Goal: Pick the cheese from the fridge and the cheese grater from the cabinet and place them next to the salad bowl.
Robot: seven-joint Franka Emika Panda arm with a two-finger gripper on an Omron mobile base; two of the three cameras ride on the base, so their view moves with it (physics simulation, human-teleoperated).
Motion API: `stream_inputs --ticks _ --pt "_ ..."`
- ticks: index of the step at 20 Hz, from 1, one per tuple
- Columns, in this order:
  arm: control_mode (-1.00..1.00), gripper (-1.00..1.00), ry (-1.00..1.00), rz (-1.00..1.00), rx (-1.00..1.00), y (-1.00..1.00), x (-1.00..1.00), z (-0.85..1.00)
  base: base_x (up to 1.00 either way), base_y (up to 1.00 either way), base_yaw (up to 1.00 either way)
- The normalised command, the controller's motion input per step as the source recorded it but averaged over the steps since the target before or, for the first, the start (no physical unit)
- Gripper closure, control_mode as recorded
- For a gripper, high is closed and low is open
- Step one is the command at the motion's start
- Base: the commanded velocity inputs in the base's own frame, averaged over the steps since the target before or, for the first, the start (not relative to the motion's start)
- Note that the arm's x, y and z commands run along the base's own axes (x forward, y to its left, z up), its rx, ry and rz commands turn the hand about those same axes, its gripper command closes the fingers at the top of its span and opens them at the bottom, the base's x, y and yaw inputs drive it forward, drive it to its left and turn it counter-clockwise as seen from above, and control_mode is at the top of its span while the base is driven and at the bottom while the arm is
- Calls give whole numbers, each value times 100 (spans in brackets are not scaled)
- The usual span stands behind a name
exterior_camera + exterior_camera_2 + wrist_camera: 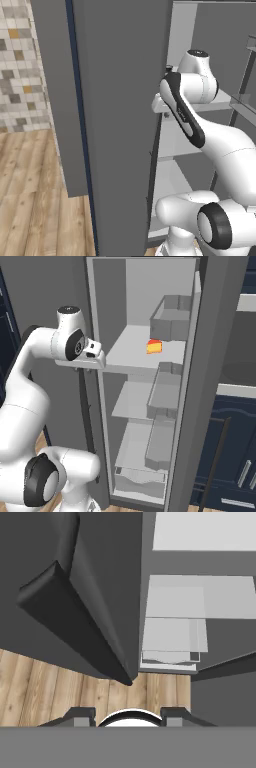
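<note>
The fridge (131, 345) stands open, its pale shelves showing. The cheese (154, 347), a small yellow-orange wedge with a red edge, lies on the upper shelf towards its right side. My gripper (84, 366) hangs at the left front corner of that shelf, pointing down, well left of the cheese. In the hand view the gripper (126, 718) is open, nothing between its fingertips (81, 716), and it looks down along the fridge's edge to the wooden floor. The grey fridge door (120, 125) rises left of the arm. The cheese grater, cabinet and salad bowl are out of view.
Grey bins (170, 318) hang on the inside of the right-hand door (212, 381), close beside the cheese. Lower shelves and a bottom drawer (140, 480) sit below. Navy drawers with silver handles (240, 471) stand at the right. A tiled wall (20, 65) lies left.
</note>
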Motion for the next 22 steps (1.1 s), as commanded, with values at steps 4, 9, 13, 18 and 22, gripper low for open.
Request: stream_inputs --ticks 4,9,13,18,22 --pt "-100 -100 -1 2 -9 27 -5 0 0 0 0" --pt "-100 -100 0 0 0 1 0 0 0 0 0" --pt "-100 -100 0 0 0 0 0 0 0 0 0" --pt "-100 -100 0 0 0 0 0 0 0 0 0" --pt "-100 -100 0 0 0 0 0 0 0 0 0"
